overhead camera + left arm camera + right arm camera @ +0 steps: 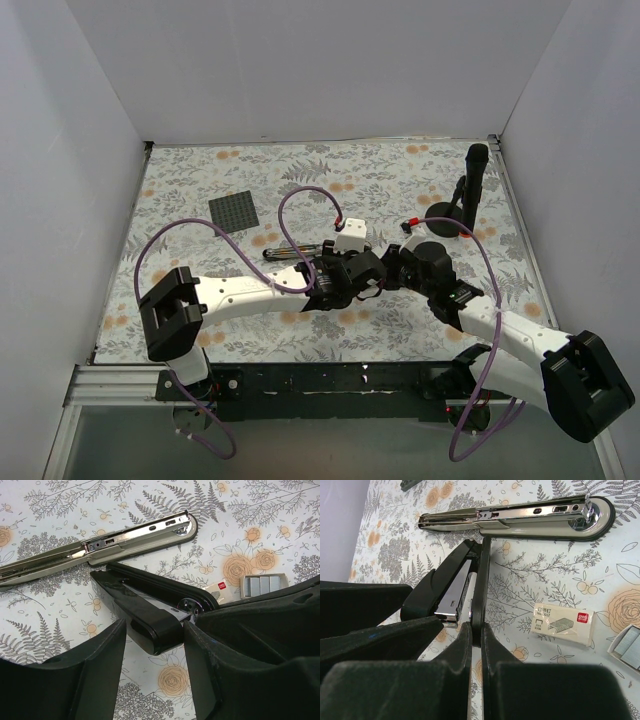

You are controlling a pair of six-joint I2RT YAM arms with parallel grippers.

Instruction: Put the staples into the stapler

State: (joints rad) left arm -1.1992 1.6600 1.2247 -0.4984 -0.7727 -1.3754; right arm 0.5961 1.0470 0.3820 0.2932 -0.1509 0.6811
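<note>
The stapler point(442, 587) is black, with its two arms spread in a V and a silver channel inside the thicker arm. My right gripper point(476, 630) is shut on the thin black arm point(481, 580), pinching its edge. My left gripper point(155, 630) straddles the rounded end of the thick arm point(145, 612), and both fingers are open at its sides. In the top view the two grippers meet at mid table, left gripper point(365, 272) beside right gripper point(393, 267). The staples lie on the cloth to the right: a whitish box point(563, 624) and a grey block point(262, 584).
A second stapler point(135, 537) lies opened flat, chrome channel up, just beyond the held one. A tall black stand with a round base point(470, 195) rises at the back right. A dark grey square plate point(234, 211) lies at the back left. White walls enclose the flowered cloth point(200, 175).
</note>
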